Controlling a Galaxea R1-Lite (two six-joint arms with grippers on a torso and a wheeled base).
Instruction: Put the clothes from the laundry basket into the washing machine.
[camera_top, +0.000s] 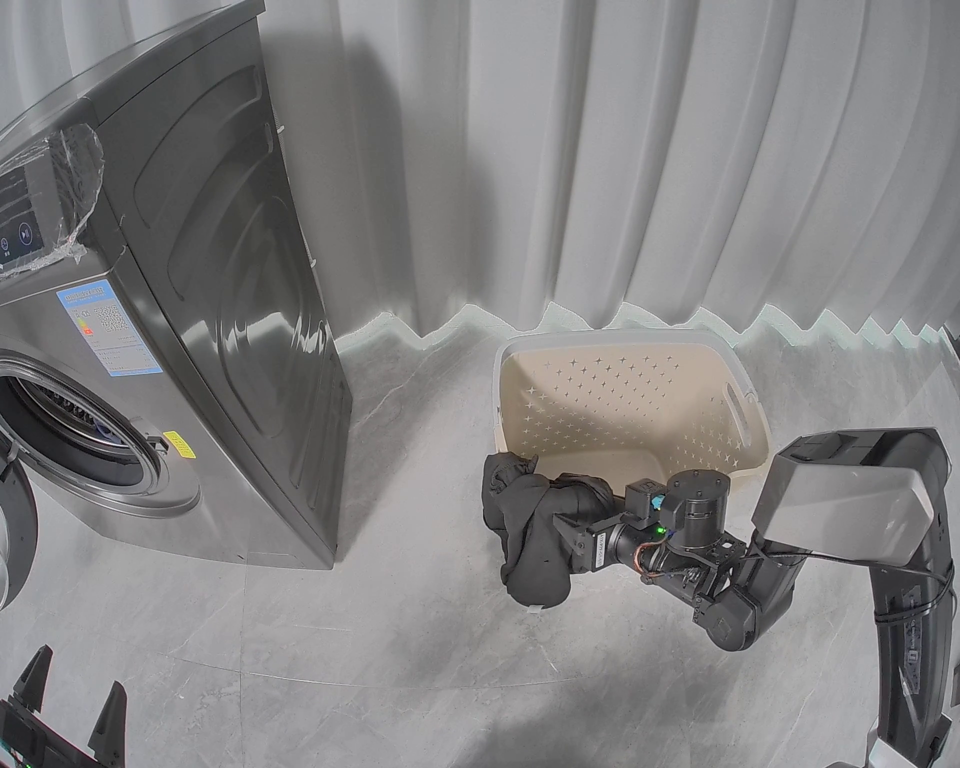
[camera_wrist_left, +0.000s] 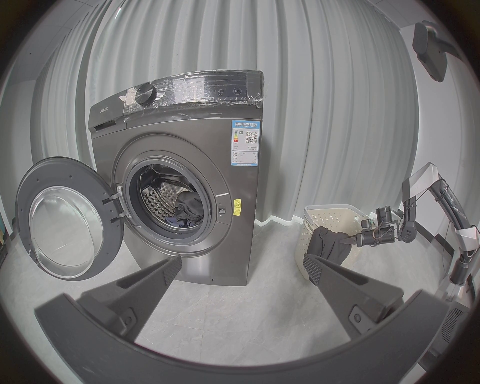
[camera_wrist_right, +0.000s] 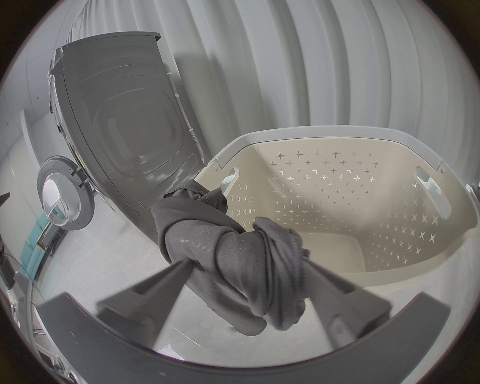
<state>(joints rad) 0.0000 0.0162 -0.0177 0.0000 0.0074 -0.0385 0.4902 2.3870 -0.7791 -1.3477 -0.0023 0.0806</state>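
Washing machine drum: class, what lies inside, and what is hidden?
Inside the grey front-loading washing machine, a dark clothes pile lies against the perforated metal drum wall. The drum's lower front is hidden behind the opening's rim.

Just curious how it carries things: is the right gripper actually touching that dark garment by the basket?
Touching. The right wrist view shows the dark garment bunched up inside the right gripper, which presses into the cloth from both sides.

Dark grey garment (camera_top: 525, 540). Cream laundry basket (camera_top: 620, 400), star-pattern cut-outs, pale grey rim. Gunmetal-grey washing machine (camera_top: 220, 300) at nine o'clock, with blue-and-white label (camera_top: 105, 328) and yellow sticker (camera_top: 180, 444). White pleated curtain (camera_top: 600, 150); pale grey marbled floor (camera_top: 400, 620).
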